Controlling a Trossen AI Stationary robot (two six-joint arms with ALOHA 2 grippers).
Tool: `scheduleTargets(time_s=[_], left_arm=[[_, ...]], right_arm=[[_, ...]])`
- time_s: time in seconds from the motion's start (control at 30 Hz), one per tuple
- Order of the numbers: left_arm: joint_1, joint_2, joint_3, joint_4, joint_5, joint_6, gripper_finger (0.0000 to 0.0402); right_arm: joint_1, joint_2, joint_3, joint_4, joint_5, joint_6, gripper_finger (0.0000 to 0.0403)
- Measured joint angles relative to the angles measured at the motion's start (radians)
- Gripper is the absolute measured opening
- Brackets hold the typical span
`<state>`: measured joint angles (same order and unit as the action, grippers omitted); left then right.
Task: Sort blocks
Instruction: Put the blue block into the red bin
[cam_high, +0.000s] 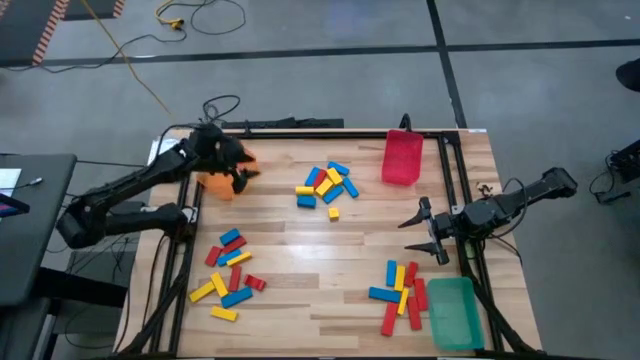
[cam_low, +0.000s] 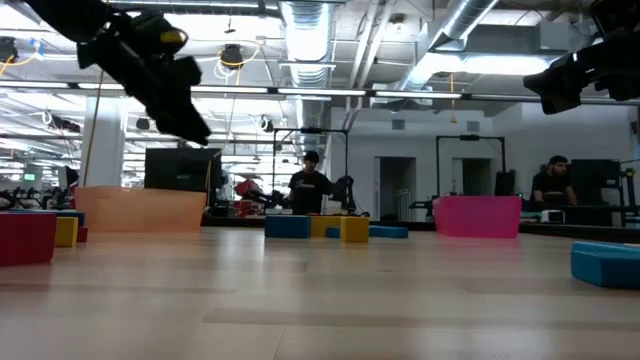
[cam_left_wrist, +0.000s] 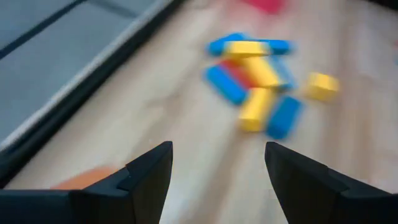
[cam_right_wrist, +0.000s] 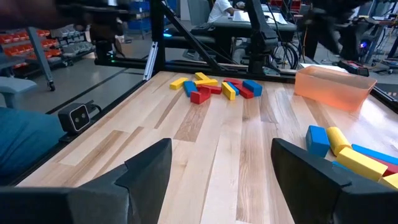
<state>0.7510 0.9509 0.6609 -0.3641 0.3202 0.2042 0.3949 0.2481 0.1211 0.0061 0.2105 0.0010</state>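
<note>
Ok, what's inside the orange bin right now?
Can't tell: the left pincer hovers open over the translucent orange bin, covering most of it. The low view shows only its side wall, no contents.

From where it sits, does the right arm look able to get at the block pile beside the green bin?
Probably yes. The right hand is open, holds nothing and hangs near that pile by the green bin, with bare table between and nothing in the way.

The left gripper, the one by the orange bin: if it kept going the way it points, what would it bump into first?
Probably the middle pile of blocks; the left gripper is open, with bare table before it.
</note>
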Motion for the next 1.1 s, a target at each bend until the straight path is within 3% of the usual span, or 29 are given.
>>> scheduleTargets(time_s=[0.23,0.33,0.7,1.1], left_arm=[[-0.293,0.154,0.0,0.147,0.019,0.098,0.0251],[-0.358,0.261,0.015,0.185,0.015,0.141,0.0251],[-0.385,0.634,0.218,0.165,-0.017,0.216,0.0251],[-0.385,0.818,0.367,0.119,-0.02,0.303,0.0207]], right_arm=[[-0.009,0.0,0.0,0.038,0.0,0.002,0.029],[-0.009,0.0,0.0,0.051,0.0,0.033,0.029],[-0.01,0.0,0.0,0.054,0.0,0.156,0.029],[-0.01,0.0,-0.012,0.039,0.0,0.163,0.029]])
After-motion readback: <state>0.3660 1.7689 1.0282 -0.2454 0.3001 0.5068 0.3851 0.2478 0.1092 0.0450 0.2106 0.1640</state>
